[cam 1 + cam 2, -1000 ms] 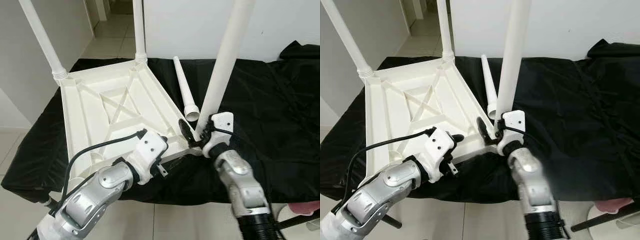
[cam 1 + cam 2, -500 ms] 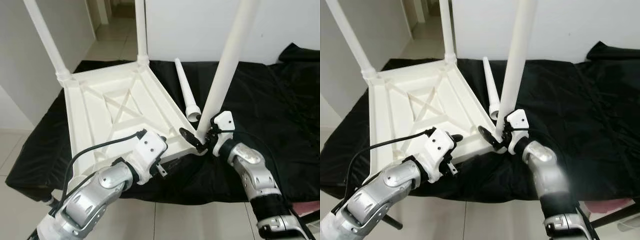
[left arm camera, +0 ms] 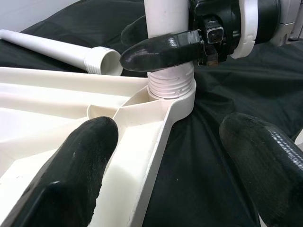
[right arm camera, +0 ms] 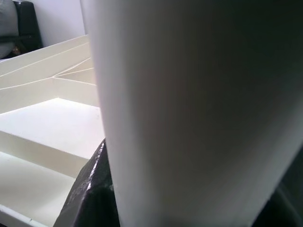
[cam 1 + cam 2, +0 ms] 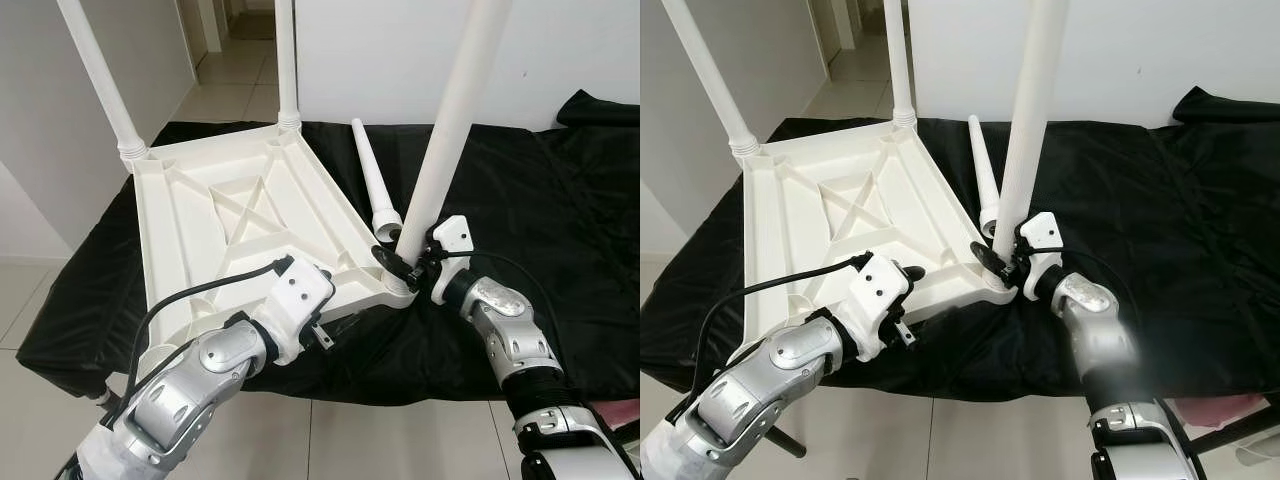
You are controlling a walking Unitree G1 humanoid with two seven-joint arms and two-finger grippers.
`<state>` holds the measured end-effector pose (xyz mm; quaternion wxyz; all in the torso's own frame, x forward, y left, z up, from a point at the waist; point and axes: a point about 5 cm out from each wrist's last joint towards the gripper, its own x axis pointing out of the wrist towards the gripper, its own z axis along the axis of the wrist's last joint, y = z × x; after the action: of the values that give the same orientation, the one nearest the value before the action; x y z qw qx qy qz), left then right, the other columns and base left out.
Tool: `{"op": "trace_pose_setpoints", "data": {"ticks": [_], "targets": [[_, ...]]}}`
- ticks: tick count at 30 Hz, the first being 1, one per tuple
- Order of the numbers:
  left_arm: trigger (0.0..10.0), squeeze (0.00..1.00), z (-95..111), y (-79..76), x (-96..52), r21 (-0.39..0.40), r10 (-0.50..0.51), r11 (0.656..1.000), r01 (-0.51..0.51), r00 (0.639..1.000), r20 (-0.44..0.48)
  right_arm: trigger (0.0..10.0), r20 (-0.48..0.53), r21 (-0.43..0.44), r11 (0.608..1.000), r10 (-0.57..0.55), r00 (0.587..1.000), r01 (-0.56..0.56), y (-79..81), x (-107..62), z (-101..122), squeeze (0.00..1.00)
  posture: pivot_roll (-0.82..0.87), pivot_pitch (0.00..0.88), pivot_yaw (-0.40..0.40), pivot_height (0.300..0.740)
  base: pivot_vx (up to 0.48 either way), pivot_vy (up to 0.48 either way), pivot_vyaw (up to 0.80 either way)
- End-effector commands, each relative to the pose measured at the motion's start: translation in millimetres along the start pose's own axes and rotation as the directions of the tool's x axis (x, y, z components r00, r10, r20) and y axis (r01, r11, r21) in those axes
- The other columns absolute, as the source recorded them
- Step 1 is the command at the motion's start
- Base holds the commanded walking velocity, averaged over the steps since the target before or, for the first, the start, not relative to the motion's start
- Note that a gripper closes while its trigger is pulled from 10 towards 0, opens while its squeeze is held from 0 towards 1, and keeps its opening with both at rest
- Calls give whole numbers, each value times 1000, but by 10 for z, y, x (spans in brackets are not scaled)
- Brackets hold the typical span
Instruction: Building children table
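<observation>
A white plastic table (image 5: pixel 230 230) lies upside down on a black cloth. Two legs stand screwed in at its far corners (image 5: pixel 100 80) (image 5: pixel 286 60). A third leg (image 5: pixel 450 130) stands upright in the near right corner socket (image 3: pixel 171 87). My right gripper (image 5: pixel 400 262) is shut on this leg just above the socket, one black finger (image 3: pixel 161 49) wrapped across it. My left gripper (image 3: pixel 165 132) is open at the table's near edge, one finger (image 3: pixel 80 161) over the underside and the other (image 3: pixel 260 161) over the cloth. A fourth leg (image 5: pixel 370 180) lies loose on the cloth beside the table.
The black cloth (image 5: pixel 560 200) covers a low surface with free room to the right of the table. A dark bundle (image 5: pixel 600 105) sits at the far right corner. Tiled floor (image 5: pixel 30 300) and a white wall lie to the left, and a pink object (image 5: pixel 1210 408) is at the lower right.
My right forearm has swung out to the right around the leg's base while keeping its hold. The left gripper stays where it was. The camera has shifted slightly.
</observation>
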<state>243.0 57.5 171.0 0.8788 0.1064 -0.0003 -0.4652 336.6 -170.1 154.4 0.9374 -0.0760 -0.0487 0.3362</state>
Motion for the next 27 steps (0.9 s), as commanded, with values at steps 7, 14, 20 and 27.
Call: {"op": "trace_pose_setpoints", "data": {"ticks": [7, 14, 20, 27], "targets": [[10000, 0, -18, -28, -8, 10, -73, 997, 73, 997, -2, 10000, -101, 42, 983, -176, 979, 181, 42, -63, -283, 0, 15, 22, 42, 740, 0, 0, 0], [10000, 0, -22, -11, 4, 10, -70, 998, 70, 998, -2, 10000, -126, 54, 950, -299, 946, 307, 36, -74, -324, 0, 9, 18, 42, 740, 0, 0, 0], [10000, 0, -37, 52, 25, 17, -39, 999, 39, 999, -3, 10000, -159, 72, 890, -436, 886, 451, 165, -47, -320, 0, 4, 15, 44, 740, 0, 0, 0], [10000, 0, -30, 72, 41, 15, -32, 999, 32, 999, 2, 10000, -164, 111, 813, -552, 818, 571, 329, 44, -250, 0, 2, 14, 37, 740, 0, 0, 0]]}}
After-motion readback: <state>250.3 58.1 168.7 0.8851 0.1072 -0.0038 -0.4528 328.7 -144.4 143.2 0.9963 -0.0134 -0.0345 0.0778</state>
